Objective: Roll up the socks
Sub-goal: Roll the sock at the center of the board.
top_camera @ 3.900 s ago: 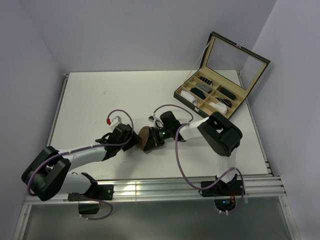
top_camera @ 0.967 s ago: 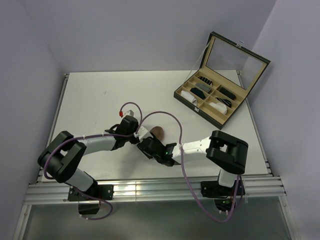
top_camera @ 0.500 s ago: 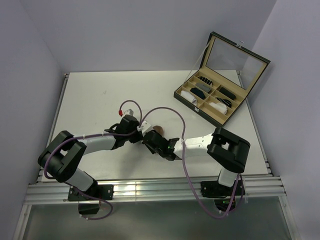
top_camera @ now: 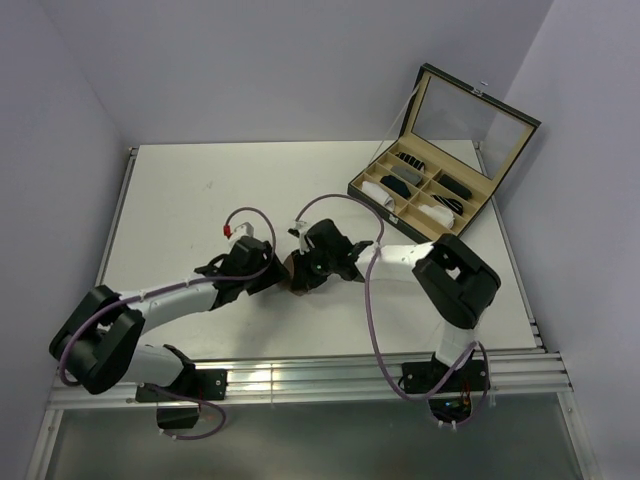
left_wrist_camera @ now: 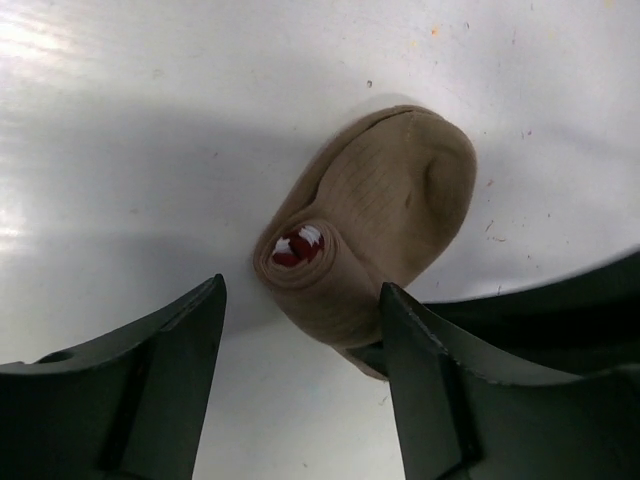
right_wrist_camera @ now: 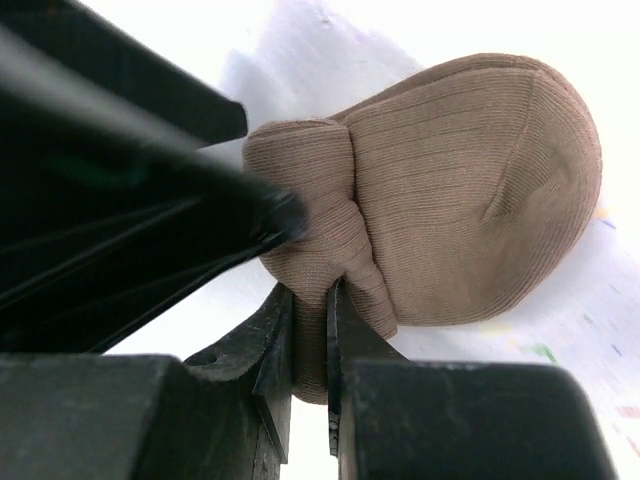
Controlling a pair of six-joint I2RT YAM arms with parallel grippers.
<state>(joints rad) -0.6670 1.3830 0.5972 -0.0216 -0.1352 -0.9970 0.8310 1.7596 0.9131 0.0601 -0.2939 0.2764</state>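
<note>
Right gripper (right_wrist_camera: 305,345): all but closed, clamped on a thin fold at the rolled end of the tan sock (right_wrist_camera: 470,190). Judged an anchor grip, pinning the roll against springing loose. Just beyond the fingertips, the roll itself. Further out, the toe end lying flat, not yet wound in.

Left gripper (left_wrist_camera: 302,300): wide open, holding nothing, fingers (left_wrist_camera: 150,390) straddling the roll from the opposite side, no contact visible. Between them, the red-and-white cuff (left_wrist_camera: 297,245) buried at the core of the spiral, so rolled from cuff toward toe. Probably placed there to take over or turn the roll under cover of the pinch.

From above, both grippers tip to tip over the sock on the table (top_camera: 180,200). Roughly half rolled by the look, with the toe flap left to wrap. Risk: early release of the pinch, open jaws not yet shut, and a slackened roll.

Well beyond the right gripper, an open box (top_camera: 400,226) with small rolls (top_camera: 405,160) in its compartments. White sock: rolled up in the open box.
</note>
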